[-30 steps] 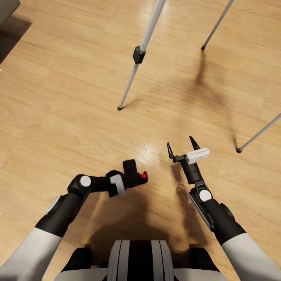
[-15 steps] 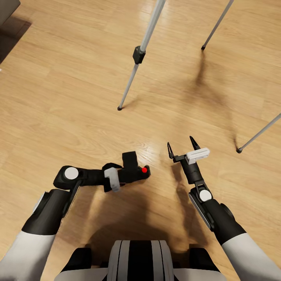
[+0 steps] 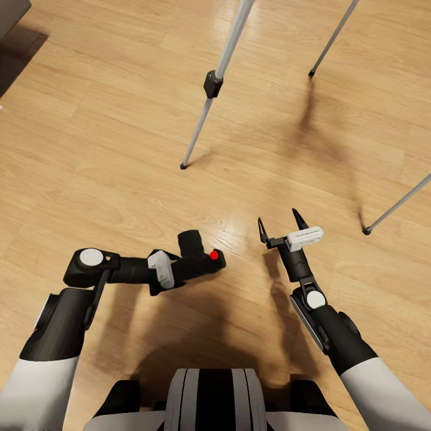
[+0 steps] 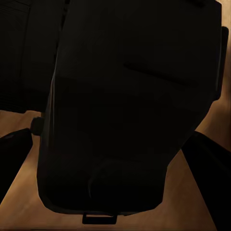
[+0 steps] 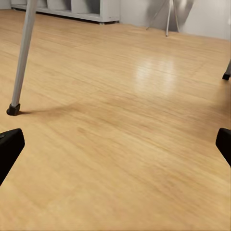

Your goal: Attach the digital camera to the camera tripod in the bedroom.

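My left gripper (image 3: 179, 270) is shut on the digital camera (image 3: 202, 260), a small black body held low over the wood floor in the head view. Its red button (image 3: 214, 255) faces up and its stubby lens (image 3: 190, 239) points away from me. In the left wrist view the camera's dark body (image 4: 125, 96) sits right against the lens. Three silver legs of the camera tripod (image 3: 211, 82) stand ahead, with feet at the middle (image 3: 184, 166), far right (image 3: 311, 73) and right (image 3: 367, 230); its head is out of view. My right gripper (image 3: 278, 219) is open and holds nothing.
A dark piece of furniture (image 3: 12, 15) cuts the top left corner of the head view. The right wrist view looks between the tripod legs (image 5: 21, 57) across the plank floor to white cube shelves (image 5: 82, 7) along the wall. My own base (image 3: 212, 398) fills the bottom edge.
My left elbow has swung outward to the left, and the camera in that gripper has shifted slightly left and farther from me, turning a little. The right arm has stayed put.
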You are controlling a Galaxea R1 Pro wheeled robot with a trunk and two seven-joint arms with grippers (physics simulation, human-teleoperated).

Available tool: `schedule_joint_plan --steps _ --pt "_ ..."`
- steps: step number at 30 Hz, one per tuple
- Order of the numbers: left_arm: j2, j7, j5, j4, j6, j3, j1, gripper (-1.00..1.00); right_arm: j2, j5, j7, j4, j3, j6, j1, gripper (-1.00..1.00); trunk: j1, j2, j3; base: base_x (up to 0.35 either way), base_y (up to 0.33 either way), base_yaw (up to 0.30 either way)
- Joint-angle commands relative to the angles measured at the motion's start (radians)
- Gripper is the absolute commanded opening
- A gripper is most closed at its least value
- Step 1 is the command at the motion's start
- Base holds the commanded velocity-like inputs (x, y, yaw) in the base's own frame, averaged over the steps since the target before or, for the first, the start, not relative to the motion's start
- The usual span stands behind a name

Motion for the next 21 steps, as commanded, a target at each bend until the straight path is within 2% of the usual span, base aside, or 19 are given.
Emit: schedule_joint_plan --steps 1,10,17,21 --pt "0.000 -0.007 -0.005 -0.001 0.015 0.004 0.000 -1.00 -0.001 0.003 -0.009 0.000 0.003 -0.001 -0.001 1.00 0.000 0.000 0.000 0.000 0.000 0.000" --pt "-0.015 -0.014 -0.004 -0.002 0.030 0.021 0.000 -1.00 -0.001 0.003 -0.010 0.000 0.001 -0.003 -0.001 1.00 0.000 0.000 0.000 0.000 0.000 0.000" --pt "-0.033 -0.015 -0.004 -0.002 0.039 0.023 0.000 -1.00 -0.001 0.003 -0.016 0.004 0.002 -0.009 -0.001 1.00 -0.003 0.001 0.027 0.000 0.000 0.000" --pt "-0.037 -0.015 -0.004 -0.001 0.070 0.029 0.000 -1.00 -0.001 0.002 -0.033 0.004 0.003 -0.011 -0.001 1.00 -0.005 0.002 0.042 0.000 0.000 0.000"
